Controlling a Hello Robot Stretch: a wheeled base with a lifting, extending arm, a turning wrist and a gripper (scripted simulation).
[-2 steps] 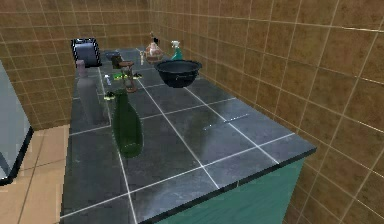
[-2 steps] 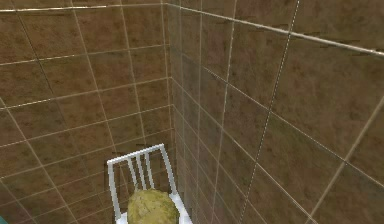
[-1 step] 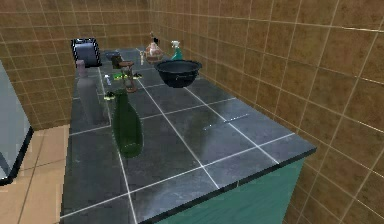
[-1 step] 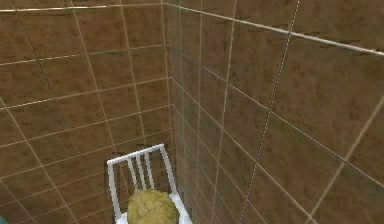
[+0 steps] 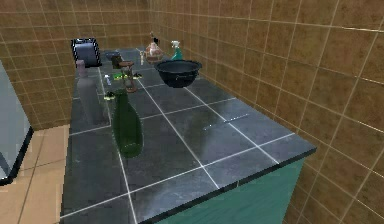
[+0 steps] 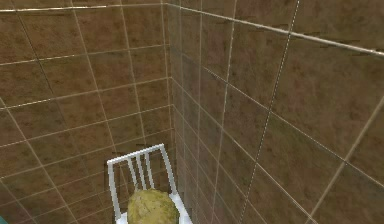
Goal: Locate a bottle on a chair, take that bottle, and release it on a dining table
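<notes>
Forward view: one dark tiled countertop (image 5: 215, 130) bears one dark green bottle (image 5: 126, 122), upright near its left side. At the far end are one dark bowl (image 5: 178, 72), one dark appliance (image 5: 86, 50) and two small bottles (image 5: 176, 48).

Arm side view: one white chair (image 6: 140, 166) in a tiled corner carries one yellow-green lump (image 6: 152, 207).

The gripper's state cannot be told.

A desk (image 5: 200, 130) with a dark tiled top and a teal front is shown in the forward view. A dark bowl (image 5: 179, 72) is placed near its far end, close to the brown tiled wall (image 5: 300, 60). A dark toaster-like appliance (image 5: 86, 51) is located at the far left corner. In the arm side view, a lumpy yellow-green mass (image 6: 153, 208) is seen at the bottom edge.
</notes>
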